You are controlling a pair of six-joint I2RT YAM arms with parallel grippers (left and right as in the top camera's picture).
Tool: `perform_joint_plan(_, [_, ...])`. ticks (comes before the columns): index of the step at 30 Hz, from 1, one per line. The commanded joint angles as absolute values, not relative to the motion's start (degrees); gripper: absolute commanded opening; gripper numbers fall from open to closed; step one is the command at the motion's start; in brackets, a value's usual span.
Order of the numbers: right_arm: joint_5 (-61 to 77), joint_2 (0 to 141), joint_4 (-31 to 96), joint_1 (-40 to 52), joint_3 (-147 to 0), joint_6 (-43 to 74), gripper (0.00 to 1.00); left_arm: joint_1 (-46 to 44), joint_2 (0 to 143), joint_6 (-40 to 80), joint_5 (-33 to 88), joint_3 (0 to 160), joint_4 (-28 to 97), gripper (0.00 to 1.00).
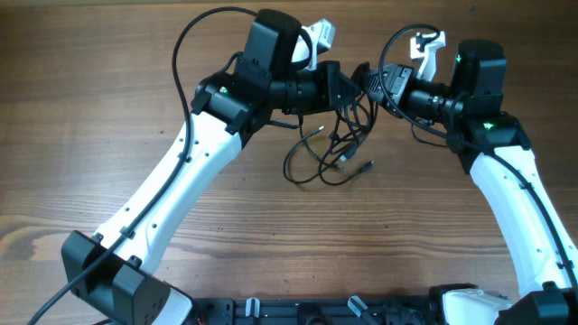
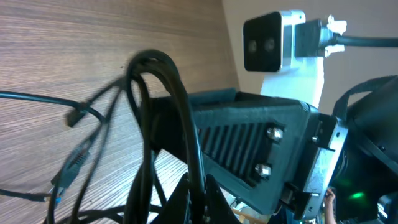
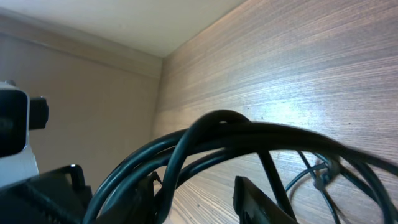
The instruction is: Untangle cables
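Several cables [image 1: 343, 140] hang, seemingly clamped by the left gripper [image 1: 341, 88]; cannot tell for the right gripper [image 1: 368, 83].

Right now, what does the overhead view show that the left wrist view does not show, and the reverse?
Only the overhead shows the left arm and the right arm from base to wrist, and the loose loops of the cables hanging above the table. Only the left wrist shows the lens face of the right arm's camera and two bolts on a ribbed black housing. Both show the cables bunched above the table and the wood grain.
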State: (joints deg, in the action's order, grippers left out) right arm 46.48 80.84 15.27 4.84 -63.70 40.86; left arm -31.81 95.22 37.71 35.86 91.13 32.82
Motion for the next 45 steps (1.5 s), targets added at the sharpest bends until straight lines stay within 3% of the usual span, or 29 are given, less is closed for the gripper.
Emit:
perform_joint_plan(1, [46.0, 82.3, 13.3, 5.3, -64.4, 42.4, 0.32, -34.5, 95.5, 39.5, 40.1, 91.1, 31.6, 0.04])
perform_joint_plan(6, [44.8, 82.3, 12.7, 5.3, -64.4, 42.0, 0.14, -34.5, 95.5, 39.5, 40.2, 91.1, 31.4, 0.04])
perform_joint_plan(14, [43.4, 84.2, 12.7, 5.3, -64.4, 42.2, 0.15, -34.6, 95.5, 41.5, 47.5, 91.1, 26.8, 0.04])
perform_joint_plan(16, [43.5, 84.6, 12.8, 5.3, -64.4, 41.9, 0.04, -34.5, 95.5, 41.4, 47.7, 91.1, 26.3, 0.04])
perform_joint_plan(17, [43.6, 84.6, 12.7, 5.2, -64.4, 40.9, 0.04, -34.2, 95.5, 41.3, 47.2, 91.1, 26.4, 0.04])
perform_joint_plan(20, [43.5, 83.2, 15.1, 2.2, -64.4, 35.6, 0.04, -30.9, 95.5, 38.0, 39.7, 91.1, 30.9, 0.04])
perform_joint_plan(27, [42.9, 77.8, 28.8, -15.4, -64.4, 24.6, 0.04, -21.2, 95.5, 31.7, 9.0, 91.1, 46.8, 0.04])
perform_joint_plan(38, [51.9, 77.2, 30.8, -31.9, -64.4, 22.7, 0.04, -15.0, 95.5, 27.4, -2.3, 91.1, 53.2, 0.04])
perform_joint_plan(45, [61.2, 77.2, 31.4, -24.2, -64.4, 22.6, 0.04, -14.0, 95.5, 27.4, -1.7, 91.1, 52.5, 0.04])
